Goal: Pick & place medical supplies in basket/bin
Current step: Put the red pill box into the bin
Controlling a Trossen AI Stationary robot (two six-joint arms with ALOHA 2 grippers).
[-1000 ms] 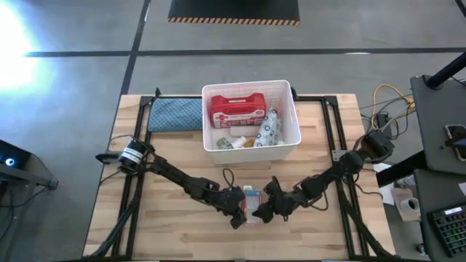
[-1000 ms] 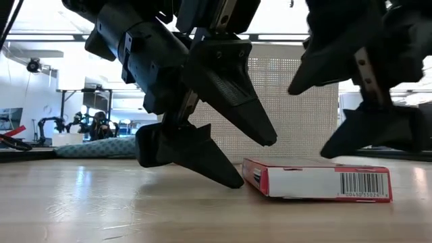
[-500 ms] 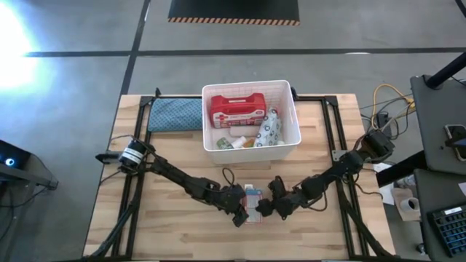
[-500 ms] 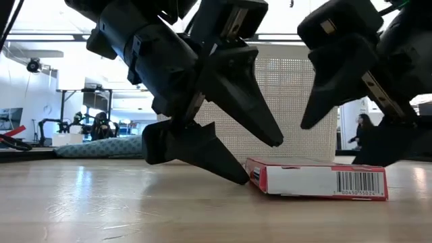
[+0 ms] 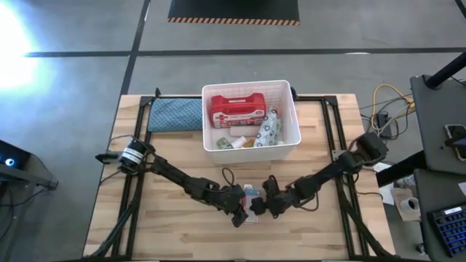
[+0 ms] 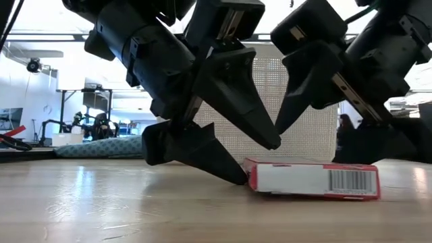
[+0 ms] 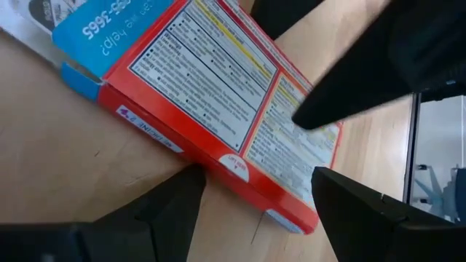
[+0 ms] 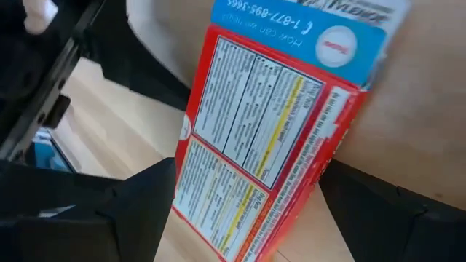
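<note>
Two grippers crowd one small box [image 6: 312, 179] lying flat on the table [image 5: 167, 233], at 6 o'clock from the tub [image 5: 250, 145]. My left gripper [image 6: 233, 158] is spread, lower finger tip against the box's end. My right gripper [image 5: 260, 206] has come down over the last second, fingers open astride the box's other end; the box has slid slightly. I judge a grasp is close. Tub already holds the red case [image 5: 237, 109], packet [image 5: 269, 129] and small bottles [image 5: 237, 142]. Cloth pad [image 5: 175, 114] lies at the tub's 9 o'clock. My arms nearly collide.
</note>
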